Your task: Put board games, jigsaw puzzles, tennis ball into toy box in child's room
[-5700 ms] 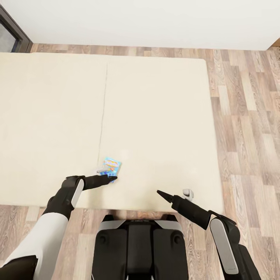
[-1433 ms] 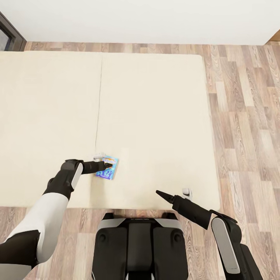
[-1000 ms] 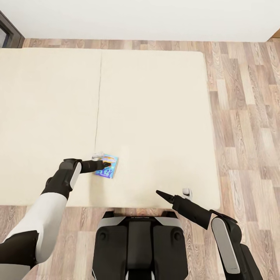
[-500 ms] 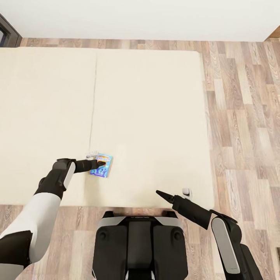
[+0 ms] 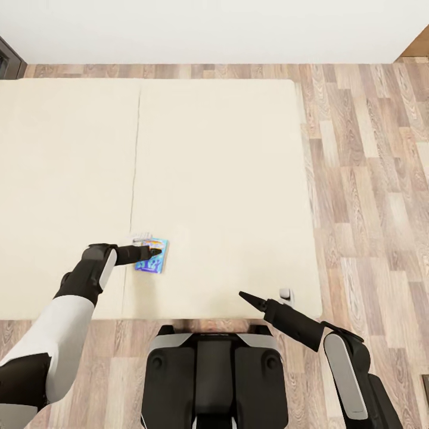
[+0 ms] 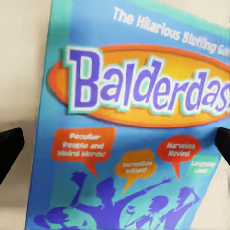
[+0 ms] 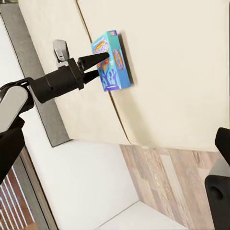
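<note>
Blue board game [image 5: 151, 255]: flat on bed [image 5: 226, 179] near front edge, beside mattress seam | left claw [image 5: 156, 252]: spread over it | right claw [image 5: 242, 295]: spread, unladen | left wrist view: title "Balderdash" legible

The bed [image 5: 226, 179] has a matt beige cloth-like top, smooth, with one seam. The blue game [image 5: 151, 256] looks like printed card with a slight sheen. The floor [image 5: 369, 179] is wood plank with visible grain. The wall [image 5: 208, 27] is plain matt white. The left tool [image 5: 156, 252] is matt black.
</note>
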{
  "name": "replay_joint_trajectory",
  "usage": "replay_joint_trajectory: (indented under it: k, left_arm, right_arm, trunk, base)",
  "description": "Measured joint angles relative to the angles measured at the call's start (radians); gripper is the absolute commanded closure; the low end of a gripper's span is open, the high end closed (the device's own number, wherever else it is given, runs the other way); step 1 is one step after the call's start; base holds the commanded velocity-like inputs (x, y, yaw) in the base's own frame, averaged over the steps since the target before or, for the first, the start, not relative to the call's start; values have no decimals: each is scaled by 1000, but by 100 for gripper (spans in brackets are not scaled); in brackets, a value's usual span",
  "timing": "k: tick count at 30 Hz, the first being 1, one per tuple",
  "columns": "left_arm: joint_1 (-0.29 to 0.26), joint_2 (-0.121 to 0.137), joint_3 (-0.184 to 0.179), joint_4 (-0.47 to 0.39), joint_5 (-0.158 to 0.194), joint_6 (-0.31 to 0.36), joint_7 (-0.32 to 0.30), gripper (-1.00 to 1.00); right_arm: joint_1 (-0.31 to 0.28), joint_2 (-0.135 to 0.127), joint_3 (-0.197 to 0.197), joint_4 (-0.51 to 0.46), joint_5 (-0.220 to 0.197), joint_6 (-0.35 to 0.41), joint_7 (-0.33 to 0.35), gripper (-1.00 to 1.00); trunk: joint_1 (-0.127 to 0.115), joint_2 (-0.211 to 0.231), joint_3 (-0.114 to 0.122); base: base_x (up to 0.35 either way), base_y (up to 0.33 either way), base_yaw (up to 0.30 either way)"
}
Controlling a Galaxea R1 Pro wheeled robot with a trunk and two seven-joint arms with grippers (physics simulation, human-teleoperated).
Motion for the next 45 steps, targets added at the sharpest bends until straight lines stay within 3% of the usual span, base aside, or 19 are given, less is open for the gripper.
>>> replay_joint_trajectory:
  k: [6,9,10,12,45]
  left_arm:
    - [0,-19,1,1,-5,-6,-2,-100]
    - [0,-51,1,1,-9,-5,-1,-100]
    - [0,-55,1,7,8,-5,-6,-100]
    - [1,-56,0,14,27,1,-8,-100]
    - [2,-57,0,15,27,0,-8,-100]
  right_arm:
    - [1,0,0,0,1,0,0,-100]
    - [1,0,0,0,1,-1,0,-100]
    - [1,0,0,0,1,-1,0,-100]
    - [1,0,0,0,1,-1,0,-100]
    - [1,0,0,0,2,-1,0,-100]
  trunk:
    - [0,0,2]
    - [0,0,4]
    - [0,0,5]
    - [1,1,8]
    - [1,1,16]
  base:
    - [0,0,-20]
    - [0,0,-3]
    - [0,0,-1]
    - [0,0,0]
    - [-16,-81,0]
